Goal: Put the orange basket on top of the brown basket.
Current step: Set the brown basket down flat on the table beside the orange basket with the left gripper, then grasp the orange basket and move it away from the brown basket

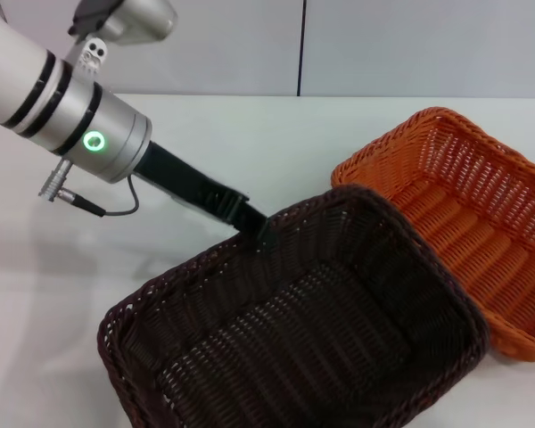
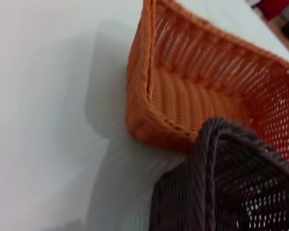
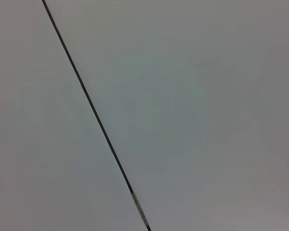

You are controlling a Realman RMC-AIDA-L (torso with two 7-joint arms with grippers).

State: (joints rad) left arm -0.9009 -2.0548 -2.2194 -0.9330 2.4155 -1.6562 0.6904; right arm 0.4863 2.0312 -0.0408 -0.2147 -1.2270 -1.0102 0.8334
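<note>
The white desk (image 1: pixel 214 134) filled most of the head view, matte and lightly shadowed, and ended at a pale wall (image 1: pixel 410 45) split by one dark vertical seam (image 1: pixel 300 45). The right wrist view showed only a plain grey-white surface crossed by a thin dark line (image 3: pixel 86 96); the right end effector was not in view.

The left arm came in from 10 o'clock, its silver wrist carrying a lit green ring (image 1: pixel 94 141). The left end effector (image 1: pixel 254 230) was opening at the far rim of the brown basket (image 1: pixel 339 330), one black finger outside the rim and its tip inside. The brown basket sat tilted at 6 o'clock, its far right corner overlapping the near left edge of the orange basket (image 1: pixel 481 223).

The orange basket lay at 3 o'clock on the desk, open side up. In the left wrist view the orange basket (image 2: pixel 183 96) rested on the white desk (image 2: pixel 48 120) with its shadow beside it, and the brown basket (image 2: pixel 216 187) reached up in front of its wall.
</note>
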